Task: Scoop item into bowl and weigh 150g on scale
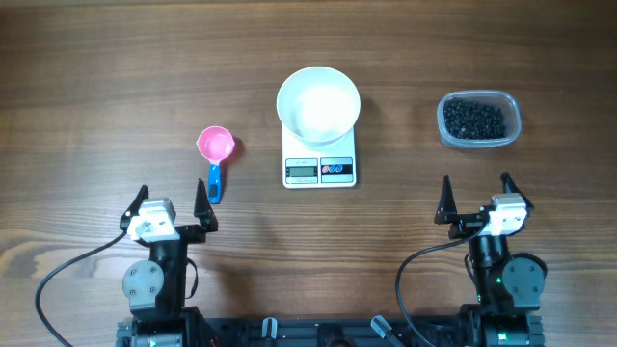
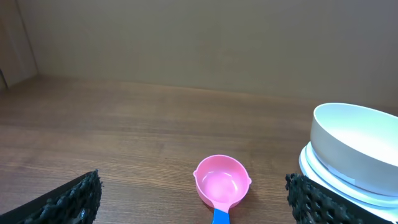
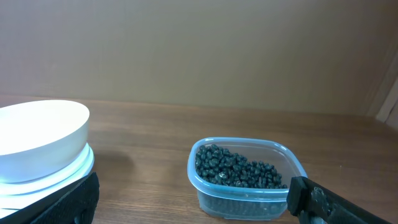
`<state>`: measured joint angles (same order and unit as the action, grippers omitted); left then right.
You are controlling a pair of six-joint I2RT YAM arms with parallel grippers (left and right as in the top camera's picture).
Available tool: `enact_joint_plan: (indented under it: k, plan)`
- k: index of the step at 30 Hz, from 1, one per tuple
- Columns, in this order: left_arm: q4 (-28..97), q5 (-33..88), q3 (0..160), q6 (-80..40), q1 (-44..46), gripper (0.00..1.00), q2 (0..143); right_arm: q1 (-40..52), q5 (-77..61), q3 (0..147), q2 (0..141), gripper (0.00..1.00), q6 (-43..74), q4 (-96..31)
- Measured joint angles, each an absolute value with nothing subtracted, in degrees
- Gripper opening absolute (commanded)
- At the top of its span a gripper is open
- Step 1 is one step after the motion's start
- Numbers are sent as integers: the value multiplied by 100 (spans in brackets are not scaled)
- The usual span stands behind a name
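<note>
Scale (image 1: 319,159) turns its display toward the table's (image 1: 96,77) near edge, bare wood beside; left gripper (image 1: 173,189) and right gripper (image 1: 475,181) gape empty.

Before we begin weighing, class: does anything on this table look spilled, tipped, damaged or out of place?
Nothing stands out. The bowl sits level on the scale, the beads are all inside their clear tub with none spilled, and the pink scoop lies empty, cup-up, beside the scale.

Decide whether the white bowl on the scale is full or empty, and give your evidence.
Empty: the bowl shows only bare white inside; the beads sit in the clear tub.
</note>
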<state>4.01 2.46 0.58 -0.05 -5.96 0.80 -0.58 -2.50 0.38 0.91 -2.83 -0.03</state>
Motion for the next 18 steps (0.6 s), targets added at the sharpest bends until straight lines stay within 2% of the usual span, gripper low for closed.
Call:
enact_joint_plan:
  k: [13,18]
  plan:
    - [388,309,58,-36,-596,100,80,-58,-250,38,91,100,-283,-3]
    - [270,1297,58,-1221,-578,100,80,-58,-250,38,91,100,-283,-3]
